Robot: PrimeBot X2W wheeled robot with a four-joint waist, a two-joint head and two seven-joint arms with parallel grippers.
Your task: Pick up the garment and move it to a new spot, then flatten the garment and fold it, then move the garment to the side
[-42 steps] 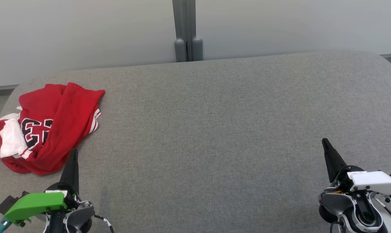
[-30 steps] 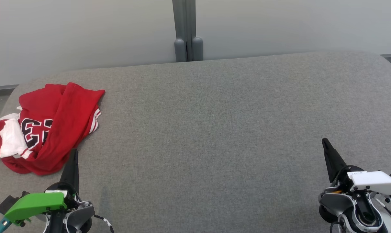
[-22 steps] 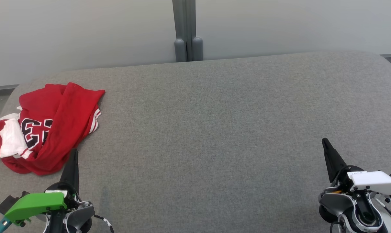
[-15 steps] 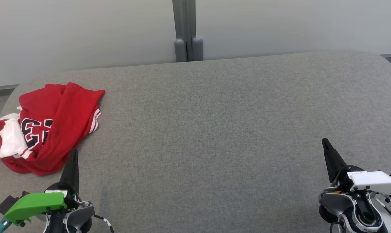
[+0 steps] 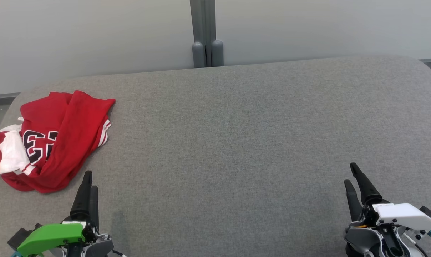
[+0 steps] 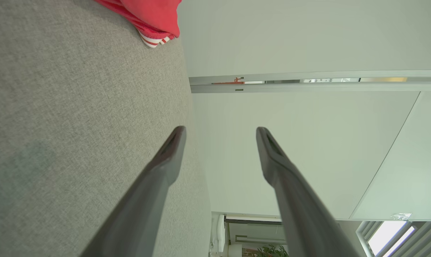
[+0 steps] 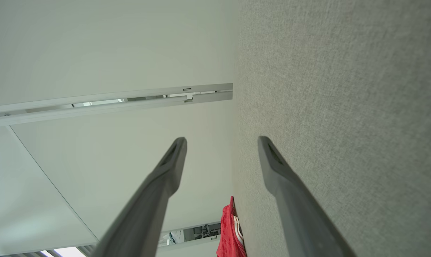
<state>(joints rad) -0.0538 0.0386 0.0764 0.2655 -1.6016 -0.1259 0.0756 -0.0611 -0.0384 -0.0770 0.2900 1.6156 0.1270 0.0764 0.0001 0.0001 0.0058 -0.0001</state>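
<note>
Head view, left to right. At the far left of the grey fabric worktop (image 5: 219,142), near its rounded back corner, lies the garment (image 5: 55,139): a red jersey, crumpled in a loose heap, with white trim, striped edging and part of a dark number showing. One red fold lies over the top of the heap, and its left part reaches the worktop's edge.

The left tool (image 5: 91,180), under a green cover, rises from the lower left. Its two dark fingers stand apart and empty, with their tips just beside the garment's near right edge and not touching it. In the left wrist view, the fingers are spread, the worktop runs along one side, and a striped corner of the garment shows at the top, well beyond the tips.

The middle of the worktop is bare fabric. Behind it, a grey post (image 5: 204,32) divides a pale wall (image 5: 94,35).

The right tool (image 5: 349,173), under a white cover, rises from the lower right. Its fingers are likewise apart and empty, well away from the garment. In the right wrist view, the garment shows as a small red strip far past the fingertips.
</note>
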